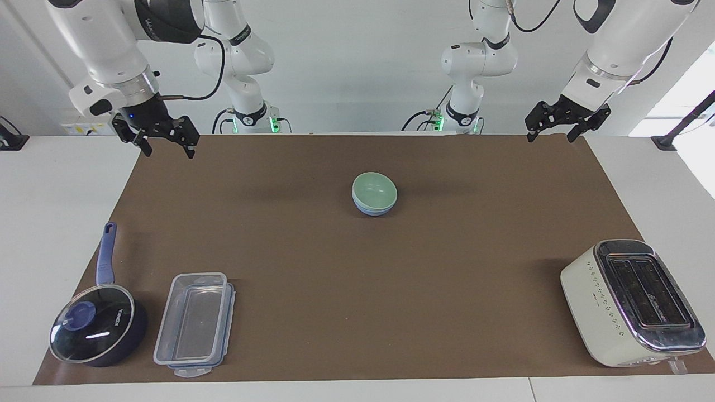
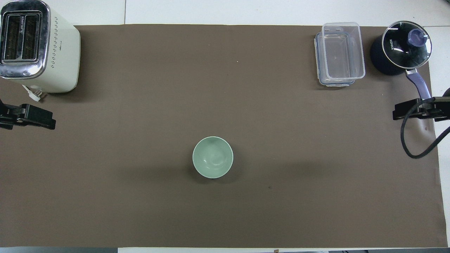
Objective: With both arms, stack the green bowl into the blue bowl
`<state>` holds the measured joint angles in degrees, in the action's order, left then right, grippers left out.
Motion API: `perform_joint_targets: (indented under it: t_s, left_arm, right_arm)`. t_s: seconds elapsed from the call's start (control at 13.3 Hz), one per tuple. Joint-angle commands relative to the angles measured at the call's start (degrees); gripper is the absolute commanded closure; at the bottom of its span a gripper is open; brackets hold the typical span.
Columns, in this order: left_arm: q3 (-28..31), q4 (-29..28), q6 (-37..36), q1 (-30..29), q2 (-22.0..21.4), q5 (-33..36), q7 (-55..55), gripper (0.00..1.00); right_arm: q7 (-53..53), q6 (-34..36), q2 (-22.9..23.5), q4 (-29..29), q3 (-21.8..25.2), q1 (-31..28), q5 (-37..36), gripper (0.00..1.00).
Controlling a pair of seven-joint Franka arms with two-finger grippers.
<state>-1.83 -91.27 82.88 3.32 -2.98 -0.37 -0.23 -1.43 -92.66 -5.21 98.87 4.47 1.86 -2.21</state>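
The green bowl [image 1: 375, 190] is sitting nested in the blue bowl [image 1: 371, 210] mid-surface, toward the robots' edge, so stacking looks done. The left gripper [image 1: 561, 126] and right gripper [image 1: 161, 140] are hanging over the mat's left and right sides, jaws spread, empty. Two bowls, two arms.

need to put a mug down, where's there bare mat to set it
The widest bare mat lies between the toaster and the clear food container, farther from the robots than the green bowl nested in the blue bowl. Bare strips flank the bowls too. It is crowded only where the container sits beside the lidded saucepan.
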Motion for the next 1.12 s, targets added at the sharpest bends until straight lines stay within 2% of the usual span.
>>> perform_joint_targets:
  t_s: [0.0, 0.07, 0.38, 0.75, 1.05]
  left_arm:
    - [0.2, -1.0, -0.2, -0.2, -1.1, 0.3, -0.3, 0.0]
    - [0.2, -1.0, -0.2, -0.2, -1.1, 0.3, -0.3, 0.0]
    - [0.2, -1.0, -0.2, -0.2, -1.1, 0.3, -0.3, 0.0]
    - [0.2, -1.0, -0.2, -0.2, -1.1, 0.3, -0.3, 0.0]
    - [0.2, -1.0, -0.2, -0.2, -1.1, 0.3, -0.3, 0.0]
  right_arm:
    - [2.4, 3.0, -0.3, -1.6, 0.0, -1.1, -1.9, 0.0]
    - [2.7, 4.7, 0.5, -4.1, -0.6, -1.3, -3.6, 0.0]
    - [0.7, 5.8, 1.7, -6.4, -4.8, -4.6, -2.9, 0.0]
    - [-5.7, 7.3, 3.1, -8.6, -4.9, -4.8, 2.3, 0.04]
    - [-5.7, 8.8, 5.6, -11.8, -4.9, -4.4, 1.6, 0.0]
